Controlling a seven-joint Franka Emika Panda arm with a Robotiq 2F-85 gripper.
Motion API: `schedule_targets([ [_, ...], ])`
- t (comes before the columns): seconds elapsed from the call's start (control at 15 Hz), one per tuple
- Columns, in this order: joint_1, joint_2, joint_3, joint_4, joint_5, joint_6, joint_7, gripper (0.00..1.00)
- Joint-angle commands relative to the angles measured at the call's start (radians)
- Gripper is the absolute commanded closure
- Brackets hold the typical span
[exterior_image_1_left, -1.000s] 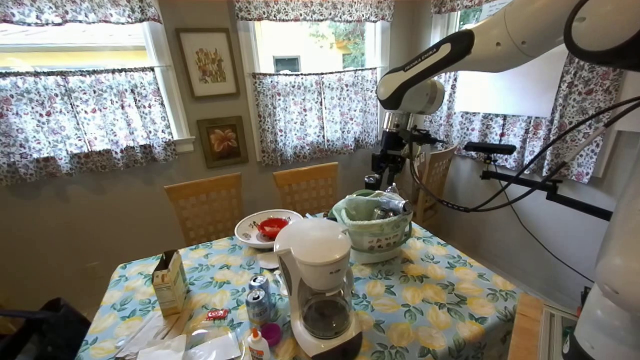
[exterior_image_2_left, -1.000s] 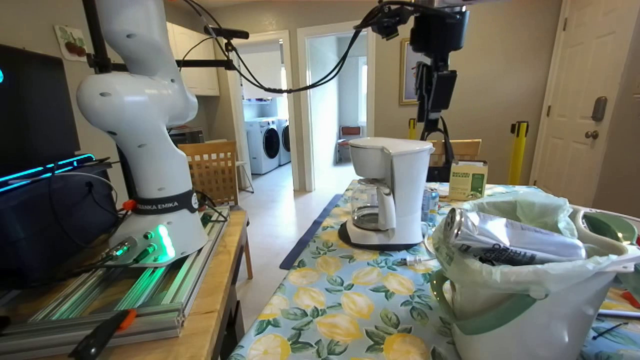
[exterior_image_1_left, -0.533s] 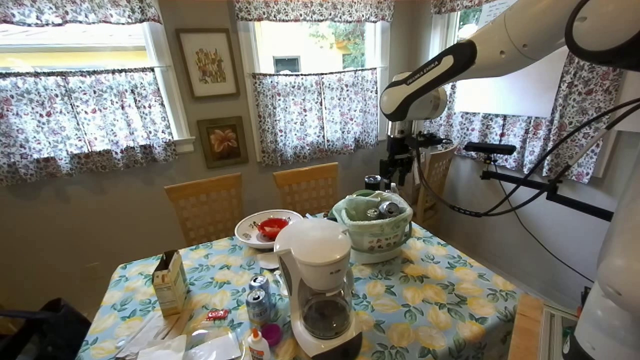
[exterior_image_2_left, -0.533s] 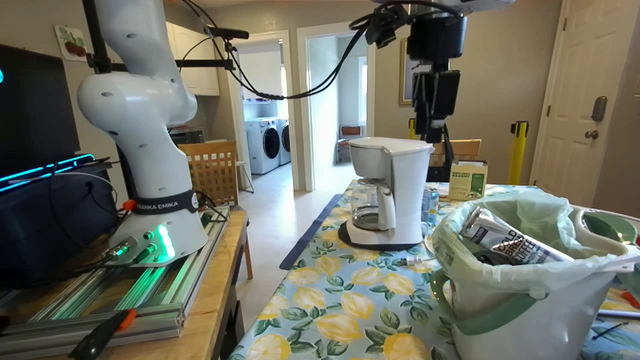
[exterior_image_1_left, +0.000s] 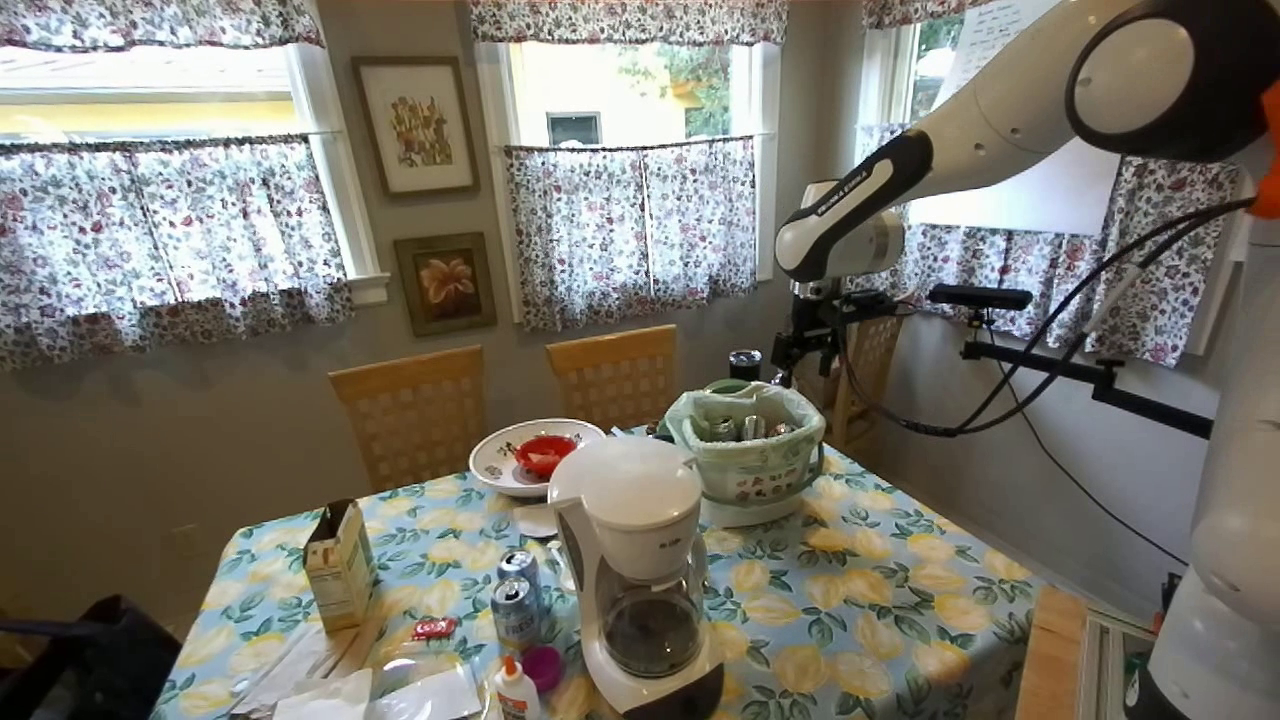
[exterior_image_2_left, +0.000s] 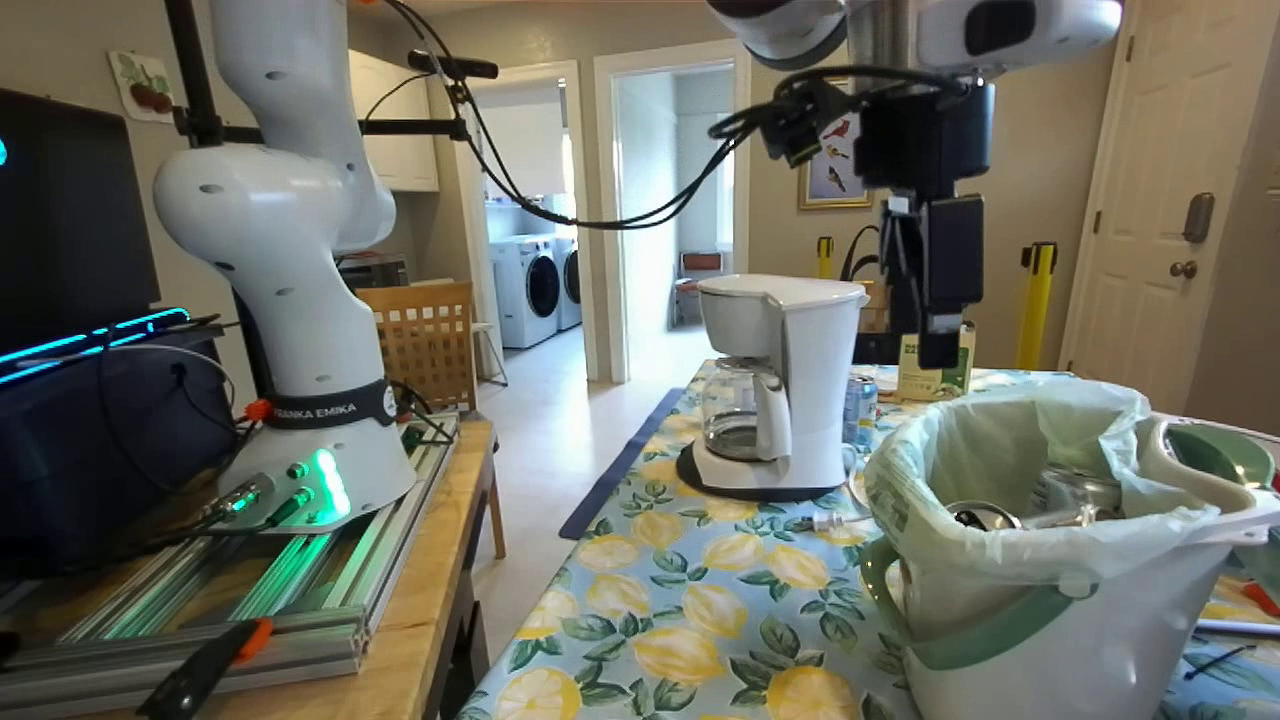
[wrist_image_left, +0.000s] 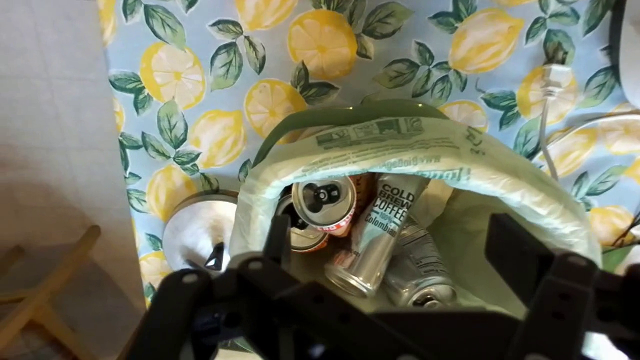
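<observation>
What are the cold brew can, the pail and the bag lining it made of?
Cold brew can: bright metal, likely aluminium, given its silvery glints.
Pail: probably smooth white plastic, judging by its soft sheen.
Bag: thin, pale green film, perhaps plastic, since it wrinkles and looks translucent.

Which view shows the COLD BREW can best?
The wrist view: from above, the COLD BREW can shows its lettering and most of its length. In both exterior views the bin hides much of what it holds; parts of cans show, but I cannot tell which is this one.
</observation>
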Motion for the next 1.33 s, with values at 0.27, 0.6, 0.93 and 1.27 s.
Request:
schedule_targets([
  [0.27, -0.011, 0.206, 0.025, 0.092, 0.112, 0.180, 0.072, 0.00],
  [0.6, -0.019, 0.308, 0.026, 0.146, 0.073, 0.221, 0.073, 0.00],
  [0.93, -0.027, 0.363, 0.040, 0.168, 0.065, 0.266, 0.044, 0.00],
  [1.27, -0.022, 0.391, 0.049, 0.175, 0.036, 0.281, 0.035, 0.00],
])
